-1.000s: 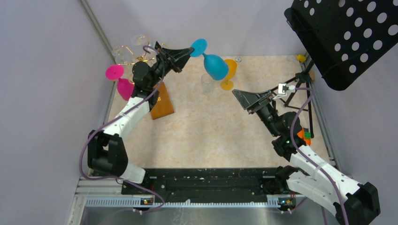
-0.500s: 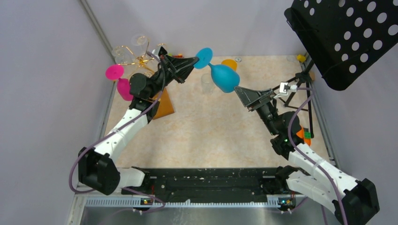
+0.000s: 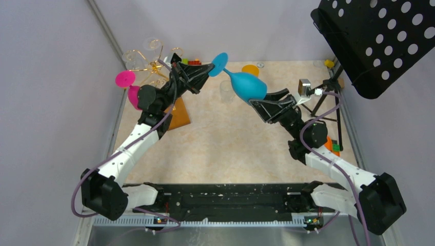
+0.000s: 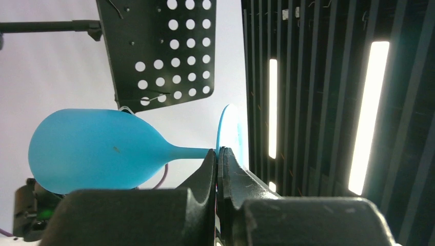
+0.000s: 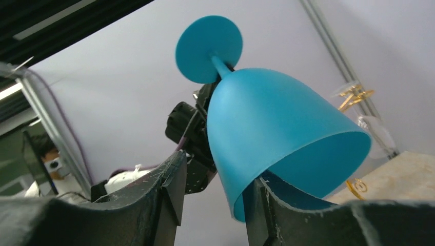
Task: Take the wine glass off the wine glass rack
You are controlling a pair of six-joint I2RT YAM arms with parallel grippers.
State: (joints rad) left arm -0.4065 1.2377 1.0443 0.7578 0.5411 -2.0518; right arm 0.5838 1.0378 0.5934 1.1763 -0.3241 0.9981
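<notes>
The blue wine glass (image 3: 246, 85) lies on its side in the air, off the wine glass rack (image 3: 152, 65), which stands at ten o'clock on the table (image 3: 231, 138). The left claw (image 3: 211, 67) is pinched tight on the stem by the foot. The right claw (image 3: 264, 98) is closing, partly open, its fingers straddling the bowl's rim at four o'clock of the glass — contact unclear. A pink glass (image 3: 129, 84) hangs at the rack.

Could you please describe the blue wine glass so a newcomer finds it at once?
Above the table's far middle, between the arms, the blue wine glass lies sideways, stem pinched in the left tool. Its neighbours are a pink glass and an orange glass.
</notes>
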